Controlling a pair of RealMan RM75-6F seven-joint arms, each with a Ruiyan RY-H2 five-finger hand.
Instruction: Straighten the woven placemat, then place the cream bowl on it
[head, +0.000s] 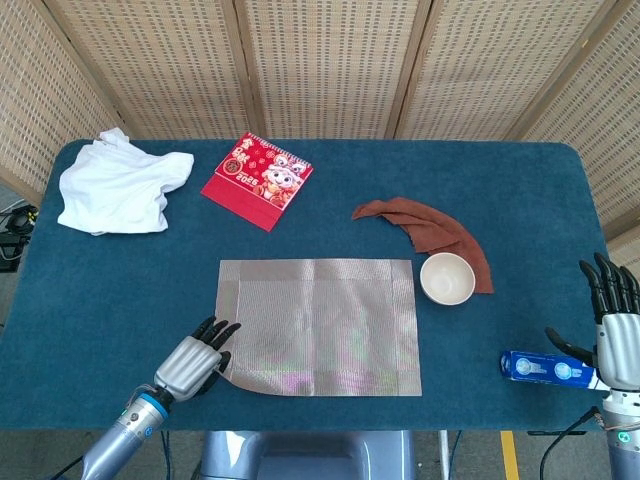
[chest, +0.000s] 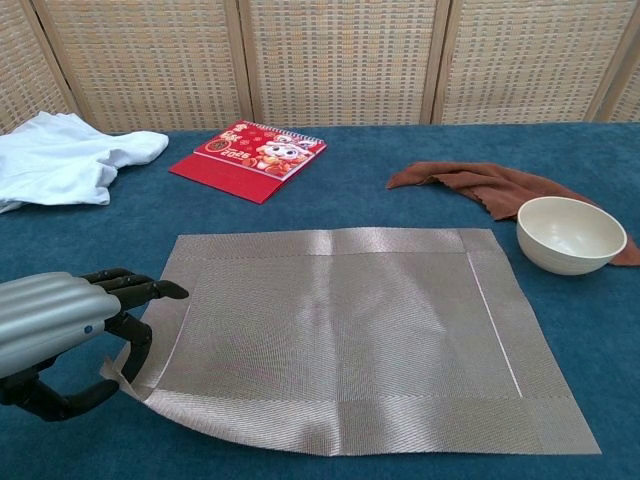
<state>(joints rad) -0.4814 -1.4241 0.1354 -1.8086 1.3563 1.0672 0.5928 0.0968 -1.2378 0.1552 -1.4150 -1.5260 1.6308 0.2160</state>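
The grey woven placemat (head: 318, 325) (chest: 345, 330) lies near the front of the blue table, its edges running square to the table's. My left hand (head: 194, 357) (chest: 60, 335) pinches its near left corner, which is lifted slightly off the cloth. The cream bowl (head: 446, 278) (chest: 569, 233) stands upright just off the mat's far right corner, not touching it. My right hand (head: 613, 325) hovers at the table's right edge with fingers spread, holding nothing.
A brown cloth (head: 430, 230) (chest: 485, 185) lies behind the bowl, under its far side. A red calendar (head: 257, 180) (chest: 250, 158) and a white cloth (head: 118, 185) (chest: 62, 158) lie at the back left. A blue packet (head: 545, 368) sits by my right hand.
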